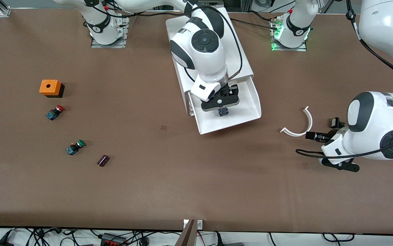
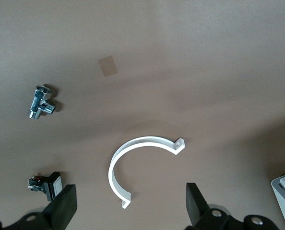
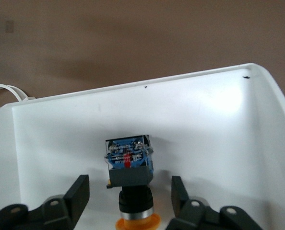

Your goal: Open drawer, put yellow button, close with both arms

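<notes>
The top drawer [image 1: 247,102] of the white cabinet [image 1: 241,58] is pulled open toward the front camera. The yellow button [image 1: 222,111] lies on its side inside the drawer. In the right wrist view the button's [image 3: 129,165] blue body, black collar and yellow cap show on the drawer floor [image 3: 219,124]. My right gripper [image 1: 221,108] hangs just above the button, open, with a finger on each side of it and not touching it [image 3: 130,191]. My left gripper [image 1: 321,135] waits open and empty [image 2: 130,203] over the table at the left arm's end.
A white curved clip [image 1: 310,120] lies under the left gripper [image 2: 133,148], with a chrome fitting [image 2: 41,102] and a small black part [image 2: 46,182] beside it. An orange box [image 1: 50,87], red button [image 1: 55,112], green button [image 1: 75,147] and a dark small part [image 1: 103,160] lie at the right arm's end.
</notes>
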Tool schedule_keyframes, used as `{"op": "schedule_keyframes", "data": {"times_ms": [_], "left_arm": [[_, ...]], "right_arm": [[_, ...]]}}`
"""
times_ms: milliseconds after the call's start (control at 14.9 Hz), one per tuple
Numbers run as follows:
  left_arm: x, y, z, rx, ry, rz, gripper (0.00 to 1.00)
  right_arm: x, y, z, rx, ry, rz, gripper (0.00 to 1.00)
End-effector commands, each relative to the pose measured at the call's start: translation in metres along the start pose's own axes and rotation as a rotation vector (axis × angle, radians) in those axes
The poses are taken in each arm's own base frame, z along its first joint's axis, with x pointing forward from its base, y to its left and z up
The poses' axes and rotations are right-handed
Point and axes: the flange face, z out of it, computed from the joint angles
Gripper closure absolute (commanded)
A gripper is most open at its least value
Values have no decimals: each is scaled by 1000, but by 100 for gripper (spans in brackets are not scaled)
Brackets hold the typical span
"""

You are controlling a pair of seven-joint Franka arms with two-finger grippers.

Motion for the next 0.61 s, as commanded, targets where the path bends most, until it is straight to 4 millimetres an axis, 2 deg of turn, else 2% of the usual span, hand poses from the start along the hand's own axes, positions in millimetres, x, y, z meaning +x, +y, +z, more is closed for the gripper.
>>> {"op": "schedule_keyframes", "data": {"times_ms": [0, 135, 269, 404, 538], "left_arm": [[2, 7, -9, 24, 11, 1, 0], [2, 14, -13, 18, 19, -55, 0], [4, 35, -15, -35, 26, -158, 0], [10, 48, -20, -131, 71, -247, 0], [14, 81, -21, -144, 94, -254, 0]], "right_arm": [[8, 0, -18, 4, 34, 50, 0], [19, 5, -44, 21, 61, 79, 0], [42, 34, -71, 14, 67, 122, 0], [63, 69, -91, -1, 62, 164, 0], [78, 107, -110, -31, 33, 171, 0]]}}
